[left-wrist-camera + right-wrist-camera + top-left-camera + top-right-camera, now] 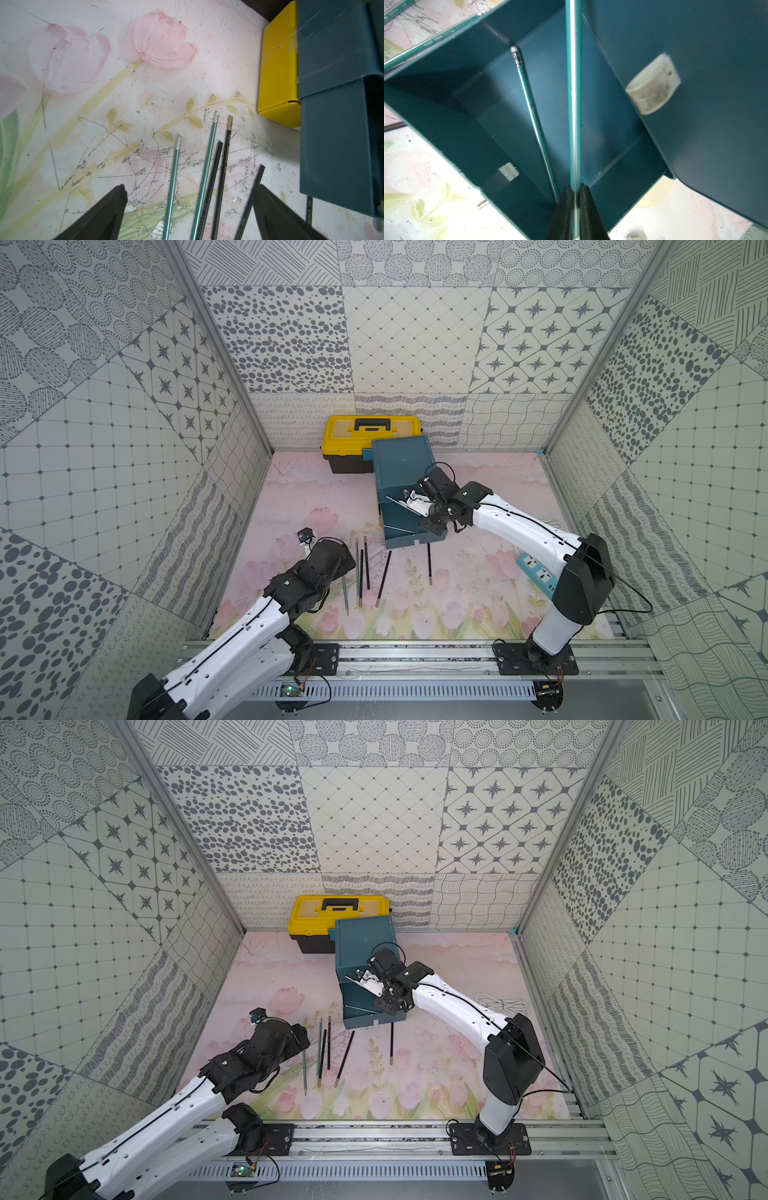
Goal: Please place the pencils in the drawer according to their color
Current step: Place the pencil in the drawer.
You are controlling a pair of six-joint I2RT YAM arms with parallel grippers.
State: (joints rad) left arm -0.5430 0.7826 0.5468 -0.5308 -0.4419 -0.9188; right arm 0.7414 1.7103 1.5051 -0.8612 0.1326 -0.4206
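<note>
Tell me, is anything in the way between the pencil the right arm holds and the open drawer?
Nothing visible is in the way. The right jaws are shut on the green pencil, which is over the open drawer. A second pencil lies inside, off to one side.

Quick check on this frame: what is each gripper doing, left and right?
Left gripper: open, holding nothing, above the loose pencils.
Right gripper: shut on a green-silver pencil, over the open drawer.
</note>
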